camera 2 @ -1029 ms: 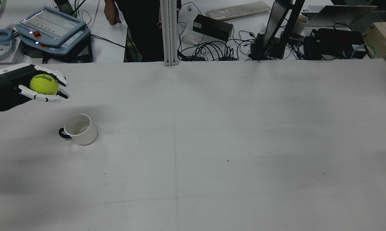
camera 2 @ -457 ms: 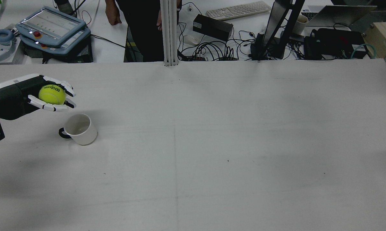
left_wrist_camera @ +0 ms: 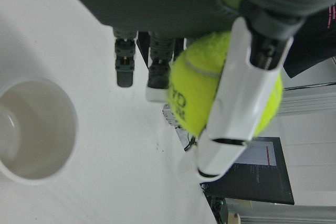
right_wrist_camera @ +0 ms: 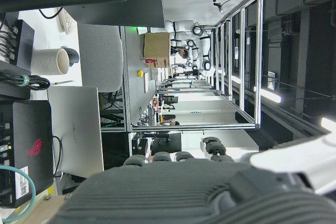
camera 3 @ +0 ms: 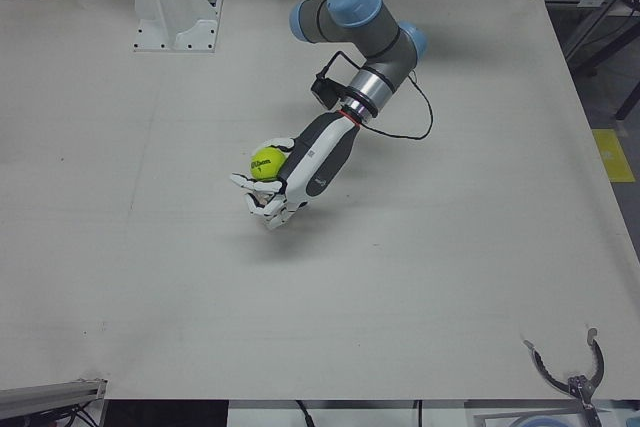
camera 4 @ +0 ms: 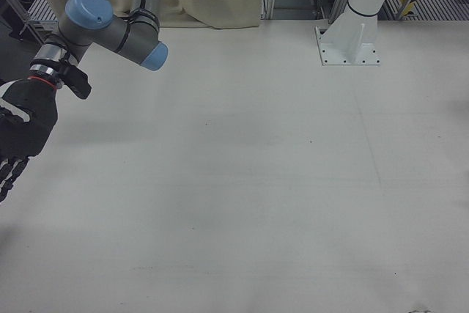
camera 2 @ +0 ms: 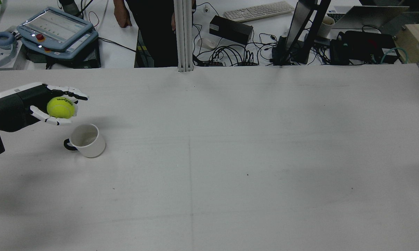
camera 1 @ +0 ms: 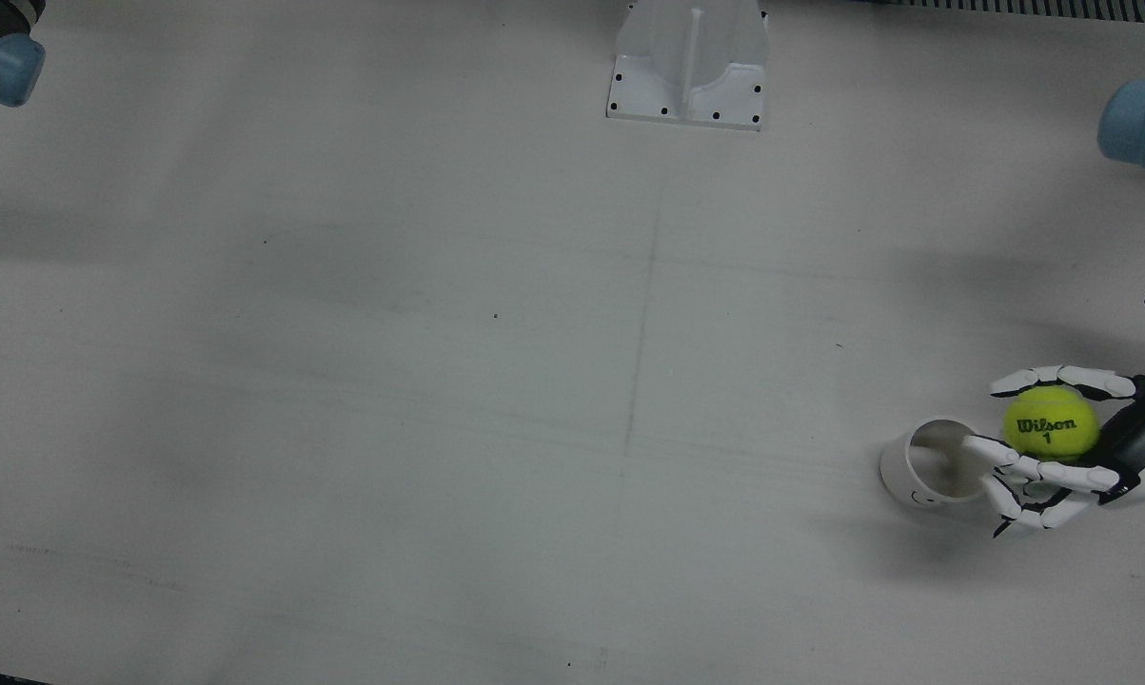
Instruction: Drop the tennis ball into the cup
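**Ball held beside the cup, not yet over it**

My left hand (camera 2: pixel 38 104) has its fingers wrapped around the yellow Wilson tennis ball (camera 2: pixel 60 107), one finger (left_wrist_camera: pixel 241 103) lying across the ball's front in the left hand view. The hand hangs above the table (camera 2: pixel 230 157) near its left edge as the rear view shows it, toward the far side. The white cup (camera 2: pixel 87 140) with its dark handle stands upright on the worktop just beside the hand, on the side nearer the arms' pedestals, its mouth open. From the front view the ball (camera 1: pixel 1050 425) sits beside the cup (camera 1: pixel 929 466) and not above its mouth, while the lower fingertips (camera 1: pixel 986 447) reach over the cup's rim.

My right hand (camera 4: pixel 18 137) shows at the edge of the right-front view, well apart from the cup, fingers pointing roughly level and apart, holding nothing.
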